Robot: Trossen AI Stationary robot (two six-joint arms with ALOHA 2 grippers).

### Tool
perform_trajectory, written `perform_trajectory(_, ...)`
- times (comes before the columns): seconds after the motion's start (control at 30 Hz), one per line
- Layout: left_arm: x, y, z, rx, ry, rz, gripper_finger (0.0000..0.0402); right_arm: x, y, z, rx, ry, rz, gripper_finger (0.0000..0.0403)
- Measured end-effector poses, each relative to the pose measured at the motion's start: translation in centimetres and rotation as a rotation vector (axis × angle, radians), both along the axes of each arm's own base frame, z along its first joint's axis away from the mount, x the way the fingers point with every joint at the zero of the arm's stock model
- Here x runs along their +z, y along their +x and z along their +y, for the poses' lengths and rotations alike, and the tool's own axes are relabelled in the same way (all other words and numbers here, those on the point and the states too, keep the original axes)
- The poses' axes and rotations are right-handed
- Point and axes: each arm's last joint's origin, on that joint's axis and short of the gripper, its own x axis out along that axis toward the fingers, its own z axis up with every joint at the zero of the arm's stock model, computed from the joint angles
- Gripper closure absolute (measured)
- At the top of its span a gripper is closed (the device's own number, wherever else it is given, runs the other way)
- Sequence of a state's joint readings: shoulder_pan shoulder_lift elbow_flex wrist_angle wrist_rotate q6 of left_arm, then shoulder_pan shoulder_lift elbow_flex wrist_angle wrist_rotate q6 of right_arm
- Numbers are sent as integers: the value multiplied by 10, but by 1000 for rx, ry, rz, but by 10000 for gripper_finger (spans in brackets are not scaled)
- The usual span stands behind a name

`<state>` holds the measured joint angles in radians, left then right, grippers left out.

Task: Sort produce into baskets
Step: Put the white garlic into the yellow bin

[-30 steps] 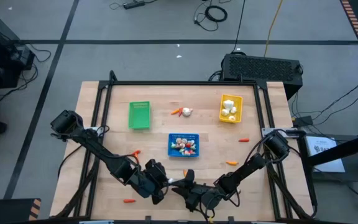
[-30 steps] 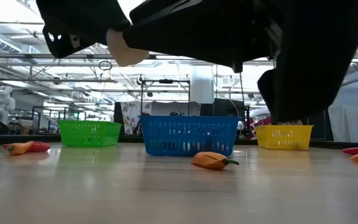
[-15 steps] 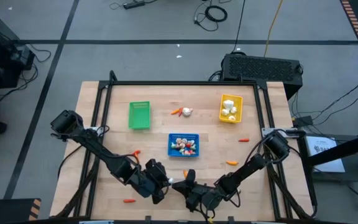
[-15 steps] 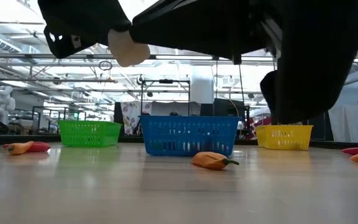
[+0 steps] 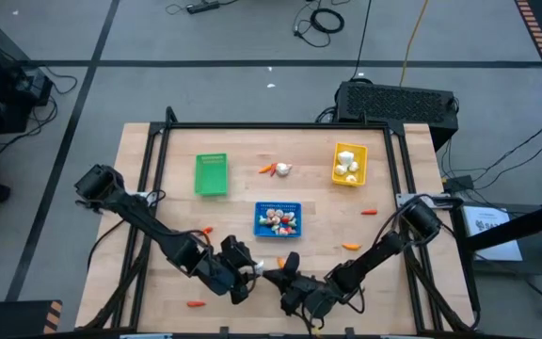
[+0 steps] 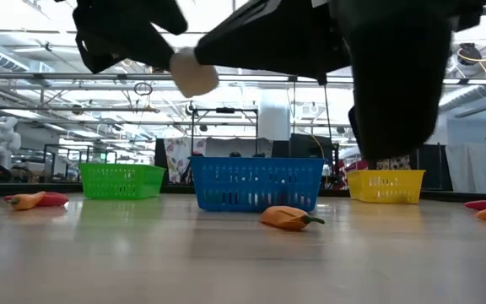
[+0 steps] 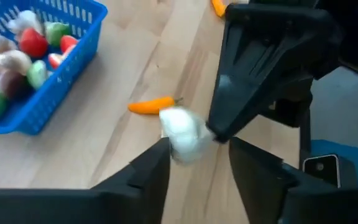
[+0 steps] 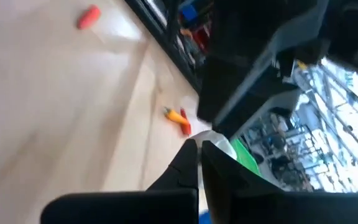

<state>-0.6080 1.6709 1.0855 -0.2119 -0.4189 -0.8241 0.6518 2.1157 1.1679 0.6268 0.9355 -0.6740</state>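
Near the tabletop's front edge, both arms meet nose to nose above the wood. The right gripper has its jaws pressed together on a white garlic bulb, while the left gripper's jaws stand spread around it. Beneath them lies an orange pepper, the blue basket just behind.

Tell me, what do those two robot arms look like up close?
Both arms are dark, nearly black, built of jointed segments with rounded housings. The left arm and right arm each taper to an end effector with two flat, angular black fingers. Thin cables trail near each arm's base.
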Motion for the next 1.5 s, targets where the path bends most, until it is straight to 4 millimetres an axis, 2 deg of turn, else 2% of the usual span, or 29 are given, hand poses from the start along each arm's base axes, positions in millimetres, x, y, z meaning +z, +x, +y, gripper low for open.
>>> perform_trajectory(0.17, 15, -13, 11, 25, 33, 36, 199, 19, -2, -23, -64, 55, 101, 402)
perform_trajectory(0.3, 38, -35, 19, 125, 146, -26, 196, 40, -7, -52, -122, 141, 203, 403)
perform_trajectory(0.4, 48, -49, 18, 182, 242, -86, 196, 62, -14, -79, -202, 176, 251, 403)
perform_trajectory(0.47, 49, -54, 13, 215, 299, -131, 196, 74, -20, -101, -264, 216, 301, 403)
perform_trajectory(0.6, 40, -53, 4, 252, 373, -171, 196, 92, -36, -157, -376, 439, 484, 403)
perform_trajectory(0.8, 20, -43, -3, 295, 451, -184, 196, 104, -70, -236, -772, 534, 620, 403)
perform_trajectory(0.97, 14, -34, 7, 315, 466, -138, 196, 106, -93, -291, -1070, 635, 652, 402)
perform_trajectory(1.1, 14, -30, 13, 347, 442, -133, 196, 106, -101, -323, -1190, 717, 610, 402)
perform_trajectory(1.33, 8, -29, 11, 297, 413, -79, 196, 90, -124, -367, -1320, 865, 626, 402)
perform_trajectory(1.43, 8, -30, 11, 291, 420, -76, 196, 75, -135, -378, -1324, 944, 656, 402)
perform_trajectory(1.5, 8, -30, 12, 289, 429, -69, 196, 65, -142, -382, -1355, 937, 662, 402)
